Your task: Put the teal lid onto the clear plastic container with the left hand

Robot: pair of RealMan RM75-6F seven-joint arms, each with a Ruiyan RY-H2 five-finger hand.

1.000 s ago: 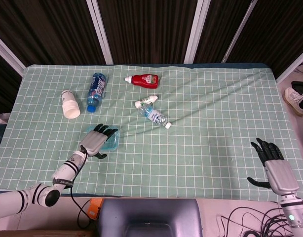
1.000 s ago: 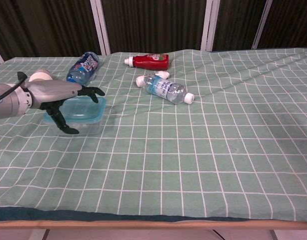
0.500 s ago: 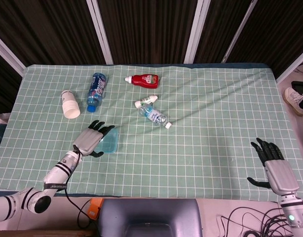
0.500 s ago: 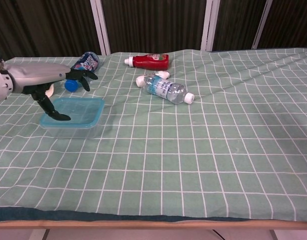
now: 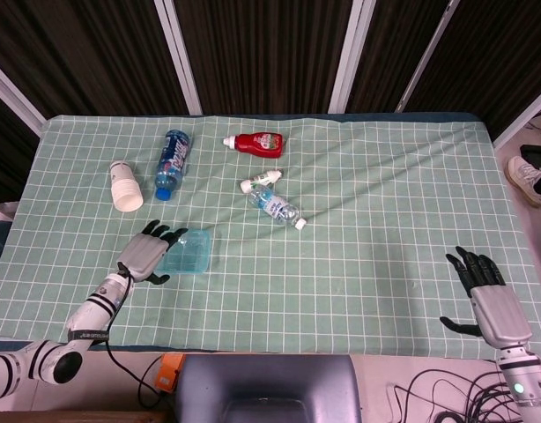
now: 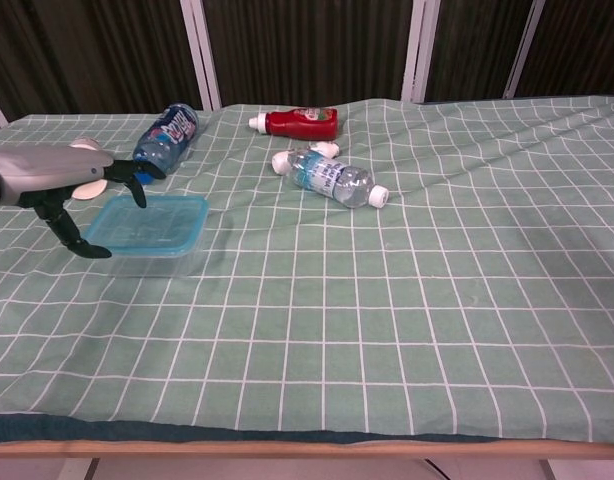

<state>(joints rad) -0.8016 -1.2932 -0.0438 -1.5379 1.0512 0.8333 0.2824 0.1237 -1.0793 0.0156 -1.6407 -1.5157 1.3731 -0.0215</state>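
Your teal lid (image 6: 149, 221) sits on the clear plastic container (image 6: 145, 256), at nine o'clock on the bench (image 5: 359, 229); your left hand (image 5: 140, 256) hovers just beside it, fingers (image 6: 77, 243) wide, holding nothing; your right hand (image 5: 492, 298), at four o'clock, is spread and empty.

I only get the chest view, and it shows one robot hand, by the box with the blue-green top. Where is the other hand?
Observer: The right hand is at the table's near right corner, fingers spread, holding nothing, far from every bottle.
Operator: And that white thing peeking out at the far left?
Observer: A white cup, just left of the blue-capped bottle.
Operator: Is the one I do see gripping anything?
Observer: No. From above, the left hand is open at the left edge of the teal lid, which sits on the clear plastic container.
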